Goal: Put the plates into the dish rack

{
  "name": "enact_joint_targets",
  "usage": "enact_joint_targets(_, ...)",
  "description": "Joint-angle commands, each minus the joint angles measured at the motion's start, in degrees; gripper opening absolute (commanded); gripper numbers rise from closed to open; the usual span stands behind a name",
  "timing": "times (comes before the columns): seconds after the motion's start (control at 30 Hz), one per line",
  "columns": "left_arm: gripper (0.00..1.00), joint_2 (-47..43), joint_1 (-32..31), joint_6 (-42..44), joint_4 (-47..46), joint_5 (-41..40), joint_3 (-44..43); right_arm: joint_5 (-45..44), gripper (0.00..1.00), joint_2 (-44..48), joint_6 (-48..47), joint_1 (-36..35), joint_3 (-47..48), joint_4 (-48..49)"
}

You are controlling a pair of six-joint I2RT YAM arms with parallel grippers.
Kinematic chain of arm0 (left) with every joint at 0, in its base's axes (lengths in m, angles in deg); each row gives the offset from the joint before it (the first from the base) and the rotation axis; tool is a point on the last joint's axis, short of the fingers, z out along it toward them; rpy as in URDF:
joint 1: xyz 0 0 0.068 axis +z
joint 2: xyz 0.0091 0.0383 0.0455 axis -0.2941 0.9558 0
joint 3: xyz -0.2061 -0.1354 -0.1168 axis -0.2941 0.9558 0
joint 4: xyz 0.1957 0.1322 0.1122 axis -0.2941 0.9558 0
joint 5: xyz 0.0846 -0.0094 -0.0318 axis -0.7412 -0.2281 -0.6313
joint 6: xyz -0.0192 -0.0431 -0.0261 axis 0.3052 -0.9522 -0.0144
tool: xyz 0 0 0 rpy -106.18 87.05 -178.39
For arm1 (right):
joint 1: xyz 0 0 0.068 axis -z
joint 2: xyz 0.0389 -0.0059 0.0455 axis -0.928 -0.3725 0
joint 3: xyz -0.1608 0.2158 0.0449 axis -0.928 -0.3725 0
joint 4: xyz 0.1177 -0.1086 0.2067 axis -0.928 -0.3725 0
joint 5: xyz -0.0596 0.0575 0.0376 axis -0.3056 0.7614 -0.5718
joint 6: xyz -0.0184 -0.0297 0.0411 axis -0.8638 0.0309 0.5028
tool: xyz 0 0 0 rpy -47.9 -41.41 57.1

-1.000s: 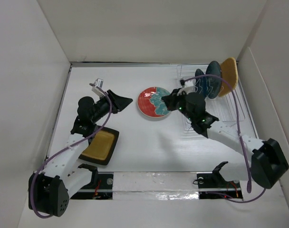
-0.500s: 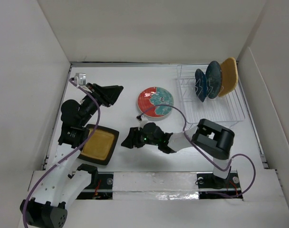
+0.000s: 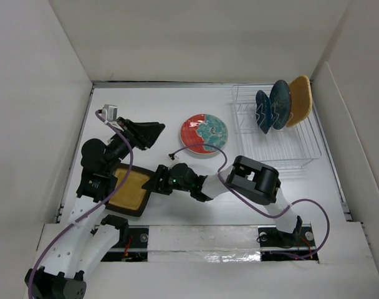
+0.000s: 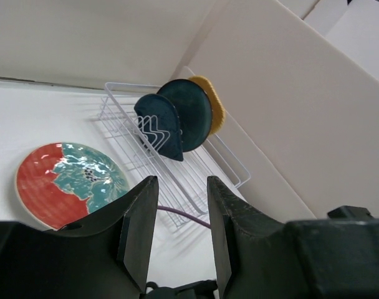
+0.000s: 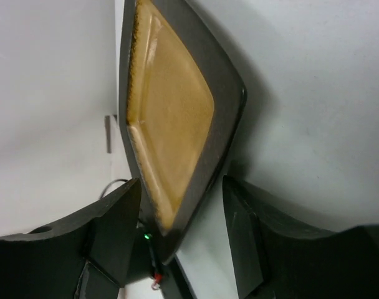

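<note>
The square mustard-yellow plate with a black rim (image 3: pixel 130 191) lies flat on the table at the near left. My right gripper (image 3: pixel 149 184) reaches low across the table to its right edge. In the right wrist view this plate (image 5: pixel 171 118) has a corner between the open jaws of my right gripper (image 5: pixel 183 233), with a gap on one side. My left gripper (image 3: pixel 158 129) hovers open and holds nothing, left of the round red-and-teal plate (image 3: pixel 204 135). The white wire dish rack (image 3: pixel 289 146) holds three plates upright: dark blue leaf-shaped (image 3: pixel 262 112), dark teal (image 3: pixel 280 104) and orange (image 3: pixel 300 99).
White walls close in the table on the left, back and right. In the left wrist view, my left gripper (image 4: pixel 180 237) looks over the patterned plate (image 4: pixel 68 187) toward the rack (image 4: pixel 196 177). A purple cable (image 3: pixel 205 149) loops over the table beside the patterned plate.
My right arm has swung from the rack across the table to the mustard plate, and its jaws have opened. My left arm drew back a little to the left.
</note>
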Motion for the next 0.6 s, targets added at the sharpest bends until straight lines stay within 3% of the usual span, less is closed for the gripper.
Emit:
enact_joint_targets(0.0,0.34,-1.6,-2.1,0.8,-3.3,2.0,-0.4,-3.0,0.60,-2.4,6.3,-0.9,3.9,0.3)
enact_joint_targets(0.3,0.34,-3.2,-6.4,1.8,-2.1,2.3,-2.7,-4.6,0.45,-8.2,11.2,-0.9,9.1,-5.6)
enact_joint_targets(0.43,0.34,-5.0,-8.5,2.4,-1.7,2.4,-2.9,-4.6,0.19,-9.5,11.2,-0.9,10.6,-9.2)
enact_joint_targets(0.57,0.34,-6.5,-9.7,5.0,0.8,0.0,-3.0,-6.7,0.00,-9.3,9.7,-0.9,11.0,-11.4)
